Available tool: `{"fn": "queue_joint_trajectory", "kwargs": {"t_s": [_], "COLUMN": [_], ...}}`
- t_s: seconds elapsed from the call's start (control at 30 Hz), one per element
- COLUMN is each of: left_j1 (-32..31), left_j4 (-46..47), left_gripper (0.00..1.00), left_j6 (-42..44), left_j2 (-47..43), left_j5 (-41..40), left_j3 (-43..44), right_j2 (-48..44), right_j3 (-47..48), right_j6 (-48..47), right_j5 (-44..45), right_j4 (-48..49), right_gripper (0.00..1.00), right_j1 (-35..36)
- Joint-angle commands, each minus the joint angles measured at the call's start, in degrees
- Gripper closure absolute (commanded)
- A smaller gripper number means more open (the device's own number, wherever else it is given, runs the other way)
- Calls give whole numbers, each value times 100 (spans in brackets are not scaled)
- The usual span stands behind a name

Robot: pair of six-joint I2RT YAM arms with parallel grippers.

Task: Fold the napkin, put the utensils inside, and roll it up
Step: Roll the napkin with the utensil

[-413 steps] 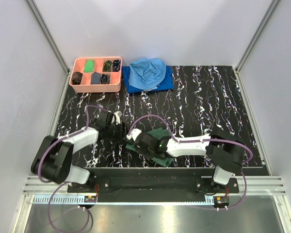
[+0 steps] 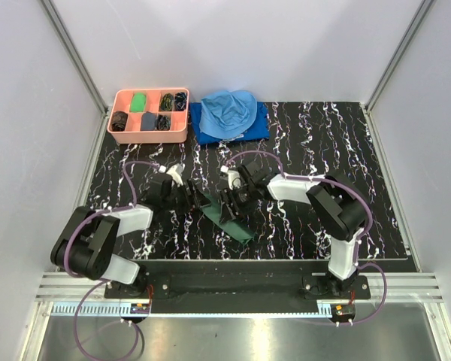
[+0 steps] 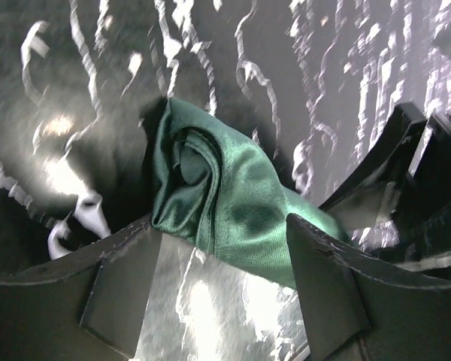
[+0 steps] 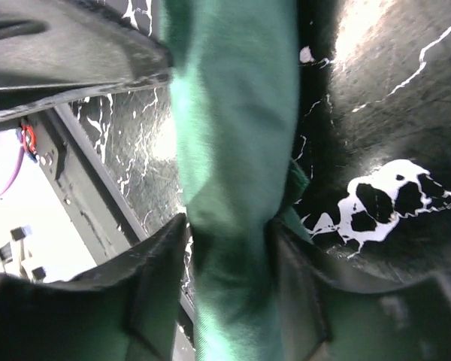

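Right wrist: right jaws stand open around the rolled dark green napkin [image 4: 233, 113]; left jaws spread beside it.

The top camera looks down from high up, behind the arms, and sees the whole surface [image 2: 346, 150]. The wrist cameras sit very close: one looks past the left tool [image 3: 222, 226], the other past the right tool [image 4: 225, 241]. All three see the napkin [image 2: 235, 227].

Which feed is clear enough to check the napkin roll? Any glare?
Left wrist: napkin fairly sharp, glare on the black marbled table, its veins smeared. Right wrist: cloth soft-focused, white washout lower left. Top external: even light, sharp, napkin small.
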Motion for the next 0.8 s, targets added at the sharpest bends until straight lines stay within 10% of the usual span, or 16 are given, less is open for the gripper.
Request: {"fn": "queue_joint_trajectory", "kwargs": {"t_s": [0.0,0.27,0.77], "left_j1": [13,13,443], "left_j4": [1257,1936,-620], "left_gripper": [30,31,1], "left_j6": [-374,-525,-174], "left_j2": [515,1218,-309], "left_j5": [344,573,-868], "left_j3": [39,389,698], "right_j2": [-162,-690,-656], "right_j3": [-190,-287,38], "right_j6": [-7,99,-402], "right_j5": [1039,2331,3703], "right_j4": [-18,-124,-519], "right_gripper": [33,16,5], "right_j1": [112,525,1114]}}
